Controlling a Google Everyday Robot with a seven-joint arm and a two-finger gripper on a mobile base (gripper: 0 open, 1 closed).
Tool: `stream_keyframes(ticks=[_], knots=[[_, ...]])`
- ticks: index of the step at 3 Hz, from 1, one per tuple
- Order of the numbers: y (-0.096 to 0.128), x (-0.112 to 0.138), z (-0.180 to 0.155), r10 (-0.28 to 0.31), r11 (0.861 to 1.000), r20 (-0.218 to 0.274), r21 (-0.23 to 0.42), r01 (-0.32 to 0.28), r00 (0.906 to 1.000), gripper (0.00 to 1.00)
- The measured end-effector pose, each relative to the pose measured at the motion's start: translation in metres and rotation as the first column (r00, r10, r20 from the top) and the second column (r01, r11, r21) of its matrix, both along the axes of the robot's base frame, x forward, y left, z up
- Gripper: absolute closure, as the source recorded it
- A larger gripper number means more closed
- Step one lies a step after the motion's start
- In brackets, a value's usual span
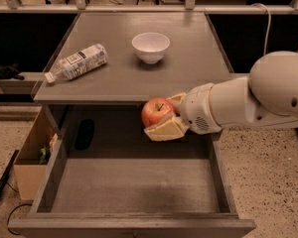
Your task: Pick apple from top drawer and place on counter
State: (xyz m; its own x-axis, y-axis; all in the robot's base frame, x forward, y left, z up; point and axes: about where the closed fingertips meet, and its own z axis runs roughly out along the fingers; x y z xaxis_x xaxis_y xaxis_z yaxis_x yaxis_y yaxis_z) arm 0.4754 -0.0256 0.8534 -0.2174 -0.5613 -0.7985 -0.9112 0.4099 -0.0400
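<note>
Apple [157, 112] at frame centre, clamped in gripper [167, 116], hanging over open top drawer [134, 185], level with counter [188, 58] front edge. Likely mid-carry. Next: rise clear of edge, set down short of white bowl [150, 46].

The white arm [248, 103] extends from the right side, almost level, with the wrist pointing left. The gripper [165, 116] sits at its end, near the middle of the view, its beige fingers [165, 130] closed around the apple [155, 112].
</note>
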Motion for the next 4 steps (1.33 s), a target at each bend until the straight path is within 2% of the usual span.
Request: stream_keyframes(ticks=[2, 3, 4], knots=[[0.017, 0.038, 0.032, 0.006, 1.0, 0.111, 0.018, -0.008, 0.9938, 1.0], [0.011, 0.08, 0.042, -0.009, 0.999, 0.12, 0.032, 0.005, 0.9928, 1.0], [0.005, 0.112, 0.037, -0.024, 0.998, 0.091, 0.052, 0.019, 0.9956, 1.0]])
